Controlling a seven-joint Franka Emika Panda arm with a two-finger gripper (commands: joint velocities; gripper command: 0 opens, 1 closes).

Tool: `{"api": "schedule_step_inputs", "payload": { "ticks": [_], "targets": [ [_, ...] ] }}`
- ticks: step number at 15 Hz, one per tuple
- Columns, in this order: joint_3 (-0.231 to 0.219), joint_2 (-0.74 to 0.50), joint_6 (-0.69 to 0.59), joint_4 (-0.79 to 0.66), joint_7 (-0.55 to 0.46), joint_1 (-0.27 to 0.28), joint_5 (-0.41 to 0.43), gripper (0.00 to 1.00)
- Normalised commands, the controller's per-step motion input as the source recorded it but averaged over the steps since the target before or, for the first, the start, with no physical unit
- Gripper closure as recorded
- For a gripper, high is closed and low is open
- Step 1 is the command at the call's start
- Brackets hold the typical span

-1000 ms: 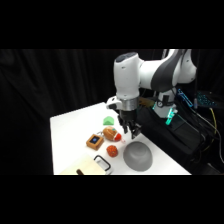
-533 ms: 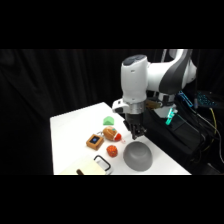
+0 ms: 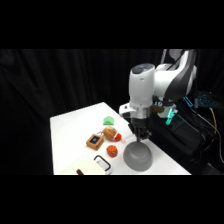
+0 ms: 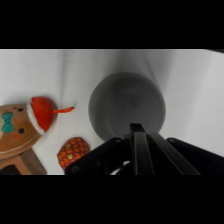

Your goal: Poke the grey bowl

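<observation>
Near the table's right edge sits the bowl [image 3: 137,156], dome side up, matte grey, beside the small toys [image 3: 111,142]. It looks rigid and light, likely to skid if pushed sideways, so a poke straight down on the crown seems safest; no grasp is needed. Directly above it hangs the gripper [image 3: 141,136], fingers pressed together, tip over the dome's near side, contact uncertain.

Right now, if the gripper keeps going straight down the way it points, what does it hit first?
The grey bowl. The gripper hangs just above its domed top, and the wrist view shows the bowl directly ahead; whether they already touch is unclear.
</observation>
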Motion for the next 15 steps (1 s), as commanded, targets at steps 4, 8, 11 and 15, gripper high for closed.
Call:
{"api": "schedule_step_inputs", "payload": {
  "ticks": [4,8,11,15],
  "targets": [
    [0.045,0.02,0.38,-0.14,0.06,0.051,0.026,1.0],
    [0.044,0.09,0.34,-0.08,0.04,0.035,0.024,1.0],
    [0.027,0.13,0.36,-0.05,0.03,0.026,0.001,1.0],
    [-0.002,0.13,0.32,-0.04,-0.01,-0.01,-0.006,1.0]
  ]
}}
